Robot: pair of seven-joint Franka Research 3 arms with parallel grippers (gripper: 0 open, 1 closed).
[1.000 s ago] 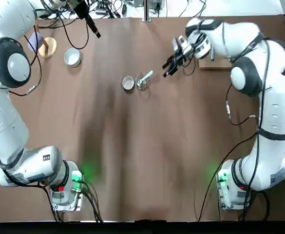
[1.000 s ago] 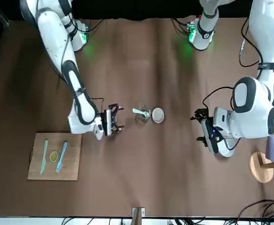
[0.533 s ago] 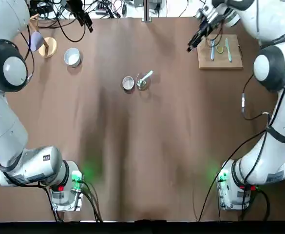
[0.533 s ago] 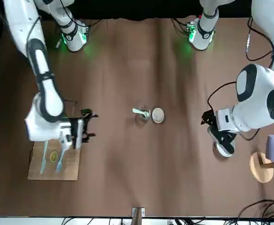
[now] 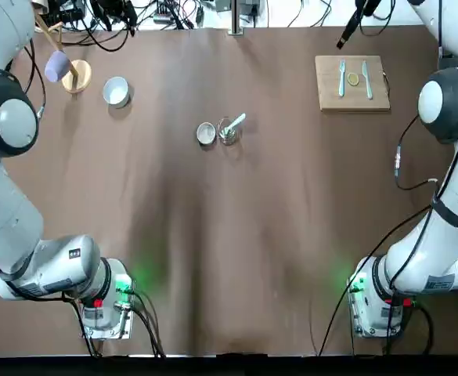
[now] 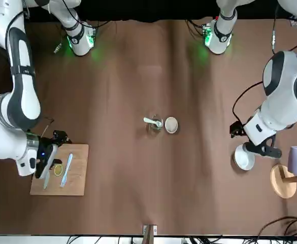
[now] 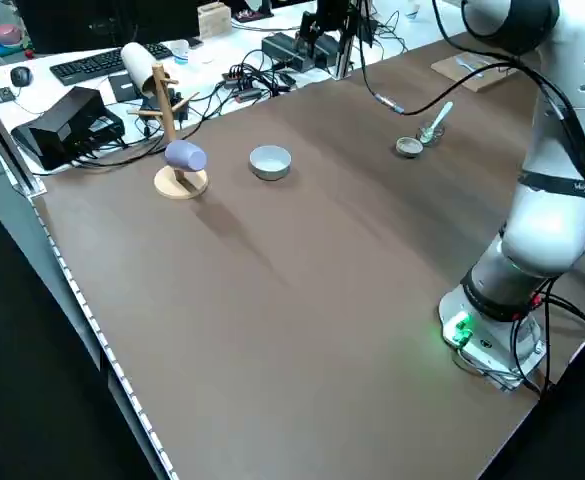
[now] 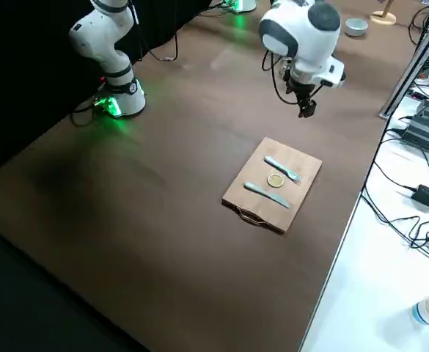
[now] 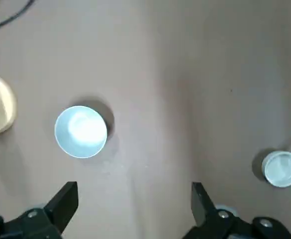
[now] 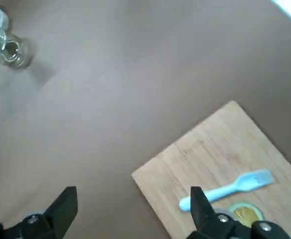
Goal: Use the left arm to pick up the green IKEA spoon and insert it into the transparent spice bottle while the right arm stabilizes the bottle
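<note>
The green IKEA spoon (image 5: 236, 121) stands tilted inside the transparent spice bottle (image 5: 227, 133) at the table's middle, bowl end sticking out; the front view shows the same spoon (image 6: 150, 121) and bottle (image 6: 155, 125). Neither gripper touches them. My left gripper (image 9: 133, 205) is open and empty, hovering high over the white bowl (image 9: 80, 131) at the far left. Open and empty too, my right gripper (image 10: 133, 206) hangs by the wooden board (image 10: 212, 159) at the far right; the bottle (image 10: 8, 50) lies far off in its view.
A grey round tin (image 5: 206, 134) sits right beside the bottle. The wooden board (image 5: 329, 95) holds a pale fork, a knife and a lemon slice. A mug tree (image 5: 74, 75) with a purple mug stands at the far left by the bowl (image 5: 116, 91). Cables lie beyond the far edge.
Both arms have drawn away from the bottle: the right gripper swung out to the board at the far right, the left rose and retreated over the bowl. Spoon and bottle stayed put.
</note>
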